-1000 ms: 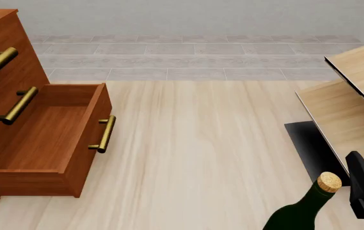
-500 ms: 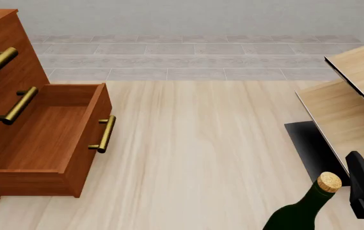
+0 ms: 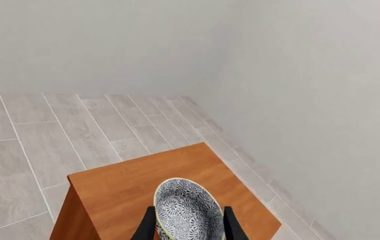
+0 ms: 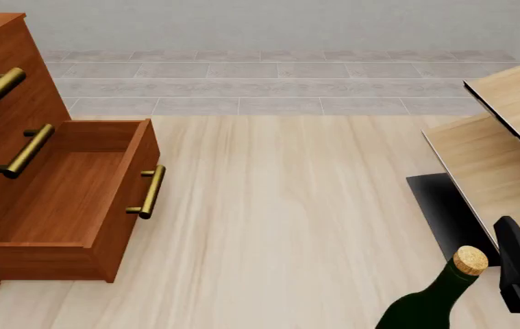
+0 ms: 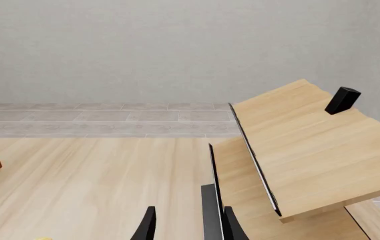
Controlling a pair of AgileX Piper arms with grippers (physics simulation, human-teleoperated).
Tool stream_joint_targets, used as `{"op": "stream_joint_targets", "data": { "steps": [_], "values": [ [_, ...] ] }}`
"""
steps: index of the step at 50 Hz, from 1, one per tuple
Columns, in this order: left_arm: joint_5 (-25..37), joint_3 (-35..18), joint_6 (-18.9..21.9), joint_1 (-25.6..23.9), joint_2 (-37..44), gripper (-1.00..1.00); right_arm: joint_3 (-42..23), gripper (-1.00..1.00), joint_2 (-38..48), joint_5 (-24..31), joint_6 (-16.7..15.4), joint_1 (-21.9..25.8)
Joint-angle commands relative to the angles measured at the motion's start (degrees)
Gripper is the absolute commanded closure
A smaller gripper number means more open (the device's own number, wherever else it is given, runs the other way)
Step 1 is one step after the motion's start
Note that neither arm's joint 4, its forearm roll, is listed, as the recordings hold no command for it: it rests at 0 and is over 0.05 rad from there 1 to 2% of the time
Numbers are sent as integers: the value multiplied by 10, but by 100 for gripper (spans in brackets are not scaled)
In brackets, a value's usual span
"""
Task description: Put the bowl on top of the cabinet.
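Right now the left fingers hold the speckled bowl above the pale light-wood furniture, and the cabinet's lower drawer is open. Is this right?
Not quite. In the left wrist view the bowl, between the left fingers, is above the reddish-brown cabinet, not the pale light-wood furniture. Whether it already rests there I cannot tell. The front view does show the lower drawer open.
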Motion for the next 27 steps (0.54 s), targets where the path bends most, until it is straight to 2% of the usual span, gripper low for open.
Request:
{"op": "stream_joint_targets", "data": {
  "steps": [1,27],
  "values": [
    [9,-12,-4,-6,-21,-100,0,-100,0,0,0,0],
    [27,-27,-10,-36,-59,-100,0,-100,0,0,0,0]
  ]
}}
